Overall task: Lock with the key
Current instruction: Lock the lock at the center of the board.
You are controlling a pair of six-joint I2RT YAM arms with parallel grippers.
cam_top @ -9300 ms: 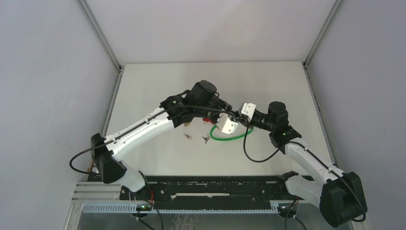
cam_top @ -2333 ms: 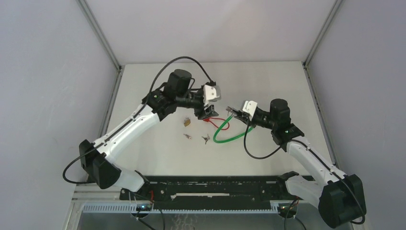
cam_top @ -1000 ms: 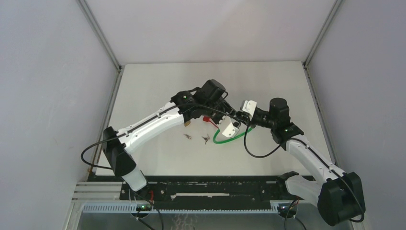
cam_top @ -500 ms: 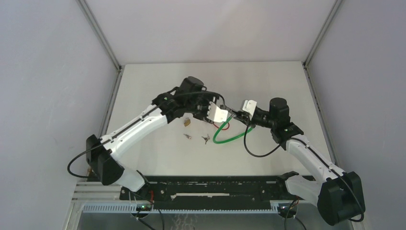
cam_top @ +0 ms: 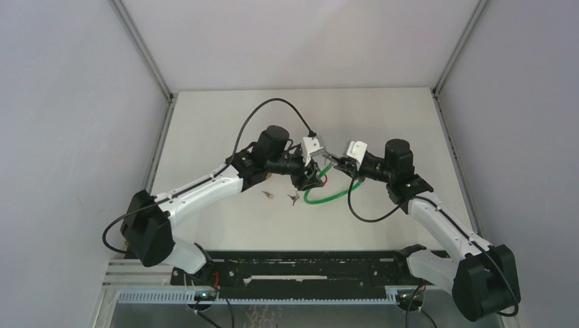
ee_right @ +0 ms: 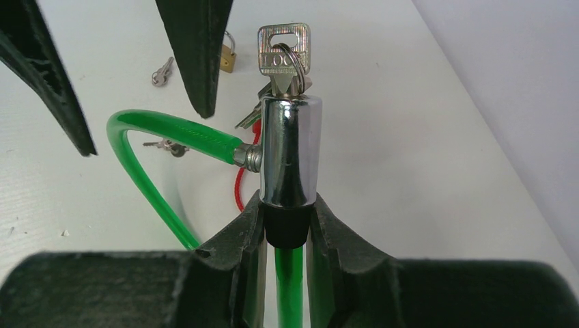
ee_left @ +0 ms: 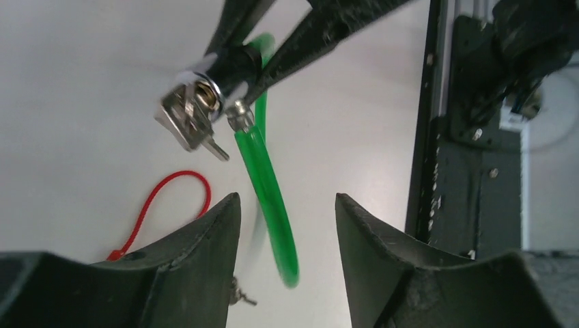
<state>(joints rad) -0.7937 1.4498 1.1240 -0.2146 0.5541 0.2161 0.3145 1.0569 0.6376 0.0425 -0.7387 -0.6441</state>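
Observation:
My right gripper (ee_right: 287, 212) is shut on the black base of a chrome lock cylinder (ee_right: 290, 150) and holds it above the table. A silver key (ee_right: 283, 51) on a ring sits in the cylinder's end. The green cable (ee_right: 171, 126) loops out of the cylinder's side and down to the table (cam_top: 328, 197). My left gripper (ee_left: 287, 201) is open and empty. It faces the cylinder (ee_left: 225, 75) from a short way off, with the hanging keys (ee_left: 188, 119) ahead of it. In the top view the left gripper (cam_top: 315, 171) is just left of the right gripper (cam_top: 336, 162).
A red cord (ee_left: 164, 205) lies on the table under the lock. A small brass padlock (ee_right: 229, 60) and two small loose keys (cam_top: 267, 195) (cam_top: 293, 198) lie left of the cable. A black rail (cam_top: 307, 263) runs along the near edge.
My left arm has swung about beside the lock and rolled its wrist. Its gripper has dropped slightly and now points open at the cylinder. The right arm has stayed still with the lock.

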